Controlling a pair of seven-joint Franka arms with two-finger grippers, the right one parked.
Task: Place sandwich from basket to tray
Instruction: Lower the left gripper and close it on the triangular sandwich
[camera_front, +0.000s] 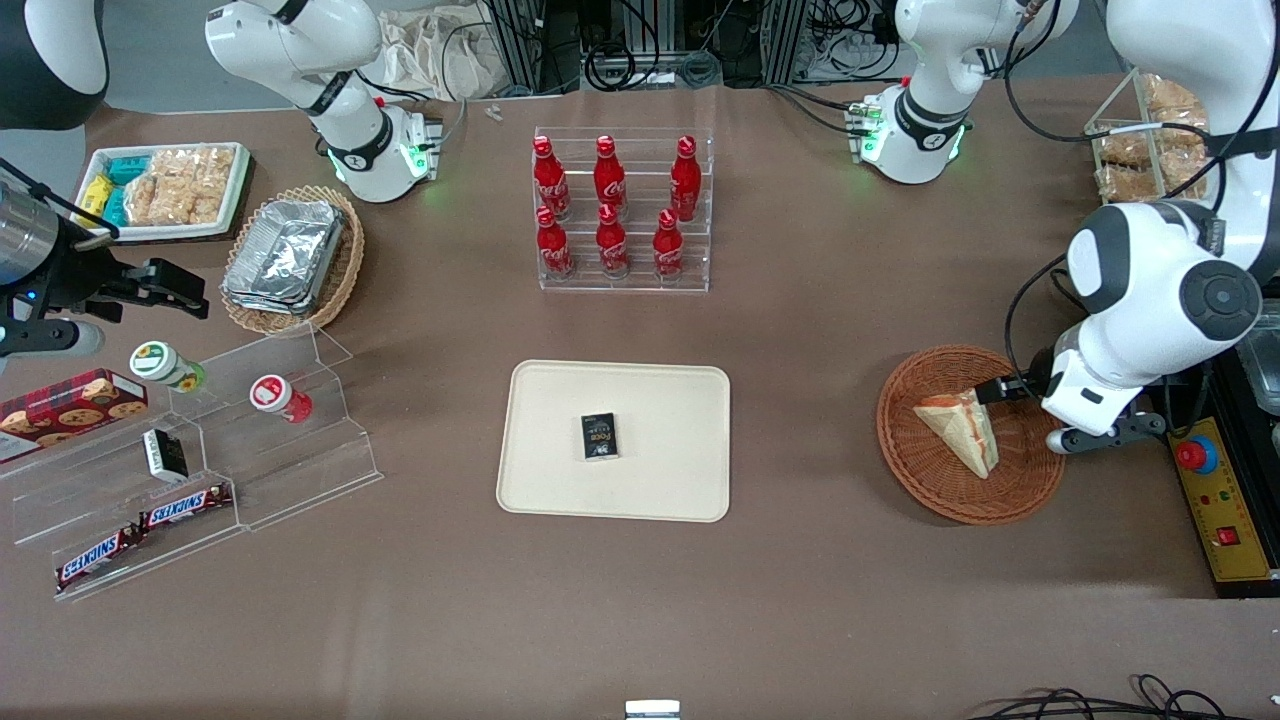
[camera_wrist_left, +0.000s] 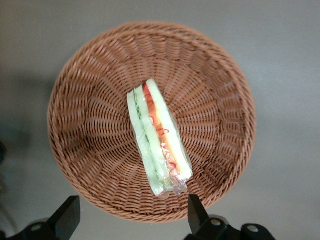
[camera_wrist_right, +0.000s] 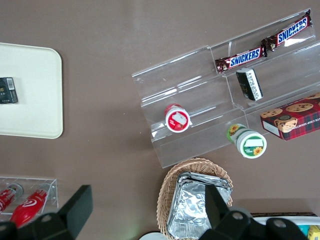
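The sandwich (camera_front: 962, 432) is sitting in the reddish-brown wicker basket (camera_front: 925, 480), toward the working arm's end of the counter (camera_front: 800, 600). In the wrist view it's (camera_wrist_left: 157, 140) resting on its side roughly in the middle of the basket (camera_wrist_left: 90, 125), filling edge up — green layers along one side, red and orange along the other, clear wrap bunched at one end.

The left arm's end effector (camera_wrist_left: 135, 217) hovers above the basket, not touching the sandwich. Its fingers (camera_wrist_left: 197, 212) are spread wide apart with nothing between them. In the front view the arm's white wrist covers most of it, so only a dark bit shows by the sandwich's corner.

The cream-beige tray (camera_front: 560, 480) lies flat near the middle of the counter, well apart from the basket. A small black box (camera_front: 600, 436) sits on it, about centred.

Other stuff — a clear rack with six red cola bottles (camera_front: 610, 205) stands farther from the front camera than the tray. Toward the parked arm's end there's a lighter wicker basket with foil trays (camera_front: 285, 250), a white tray of snack packets (camera_front: 165, 190), and a clear stepped stand (camera_front: 300, 470) holding two Snickers bars (camera_front: 140, 530), a red-capped cup (camera_front: 278, 397) and a green-labelled cup (camera_front: 165, 365). A cookie box (camera_front: 65, 405) lies on the stand's back step.
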